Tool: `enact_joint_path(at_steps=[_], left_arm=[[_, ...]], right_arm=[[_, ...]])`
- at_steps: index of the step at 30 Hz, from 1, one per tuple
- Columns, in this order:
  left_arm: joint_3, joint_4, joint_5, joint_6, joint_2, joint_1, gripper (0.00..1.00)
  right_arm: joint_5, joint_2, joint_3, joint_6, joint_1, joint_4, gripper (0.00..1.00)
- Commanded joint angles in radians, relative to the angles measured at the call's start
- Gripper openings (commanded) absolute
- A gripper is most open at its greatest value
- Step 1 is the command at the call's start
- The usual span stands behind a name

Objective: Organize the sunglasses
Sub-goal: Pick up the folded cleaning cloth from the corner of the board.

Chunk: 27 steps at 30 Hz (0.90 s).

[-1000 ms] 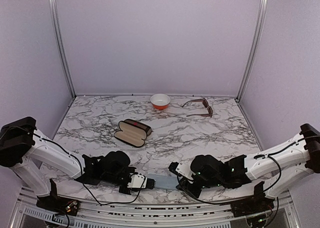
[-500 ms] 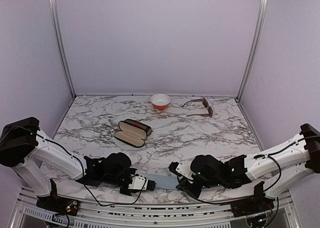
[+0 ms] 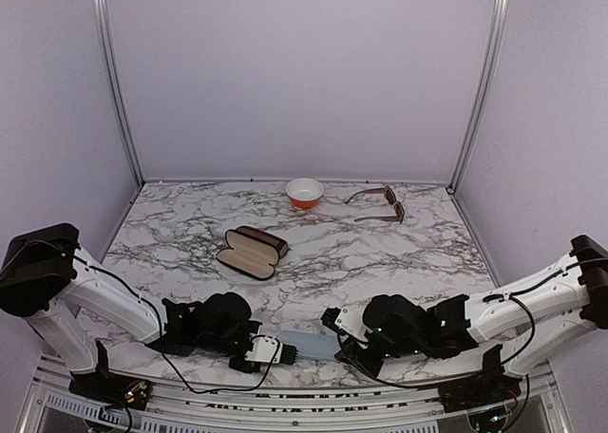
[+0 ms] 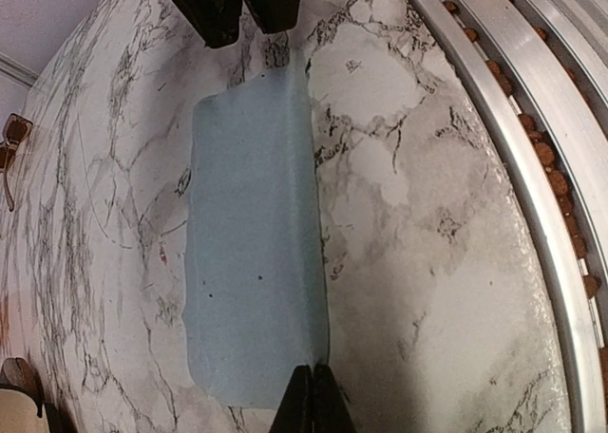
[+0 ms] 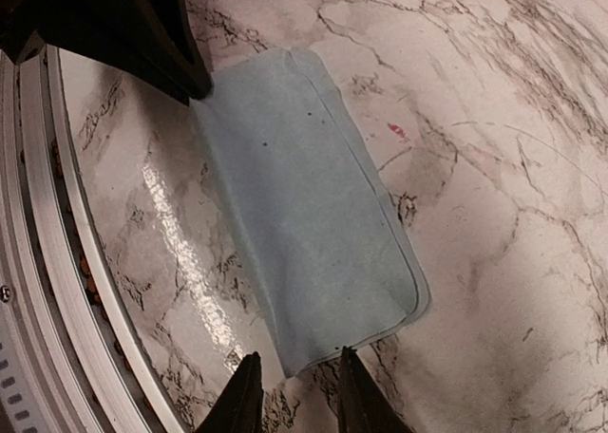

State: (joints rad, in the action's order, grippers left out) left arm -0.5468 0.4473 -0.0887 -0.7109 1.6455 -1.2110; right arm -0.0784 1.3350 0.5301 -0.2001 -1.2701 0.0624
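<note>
cloth lying flat between the grippers, sunglasses waiting at the back

both arms sit low at the bottom of the overhead view, facing each other across a blue cloth (image 3: 309, 346) spread flat on the marble table (image 3: 408, 262). one arm at each end suggests the aim is to keep the cloth smooth and square, probably as a wiping or resting pad for the glasses.

the left gripper (image 4: 312, 404) has its fingers pressed together with no gap, tips right at the cloth's bottom edge in its wrist view. whether a fold is nipped between them cannot be told.

the right gripper (image 5: 299, 395) is parted a little, one finger on each side of the cloth's near corner. it holds nothing and looks set either to pinch that end or to let it lie.

the brown sunglasses (image 3: 380, 205) lie unfolded at the upper right of the table, well apart from both arms and untouched. an open case (image 3: 252, 253) sits left of centre, its tan lining showing, likely left open to take a pair. an orange bowl (image 3: 304, 192) stands at the back. no black pair shows in any view.
</note>
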Motion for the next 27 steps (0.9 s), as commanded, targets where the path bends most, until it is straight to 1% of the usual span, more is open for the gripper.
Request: enact_joint_path(at_steps=[1,8,16,27], left_arm=[[0.013,-0.016,0.014,-0.005,0.007,-0.005,0.0],[0.022,-0.015,0.019,-0.005,-0.001,-0.005,0.0],[0.019,-0.015,0.012,0.0,0.005,-0.005,0.0],[0.015,-0.013,0.011,0.005,0.016,-0.005,0.0]], right_arm=[[0.008,-0.025,-0.019,-0.021,-0.016,-0.023,0.27],[-0.015,0.029,-0.011,0.007,-0.036,-0.048,0.27],[-0.041,0.108,0.024,0.03,-0.038,-0.041,0.28],[-0.063,0.115,0.035,0.031,-0.04,-0.03,0.27]])
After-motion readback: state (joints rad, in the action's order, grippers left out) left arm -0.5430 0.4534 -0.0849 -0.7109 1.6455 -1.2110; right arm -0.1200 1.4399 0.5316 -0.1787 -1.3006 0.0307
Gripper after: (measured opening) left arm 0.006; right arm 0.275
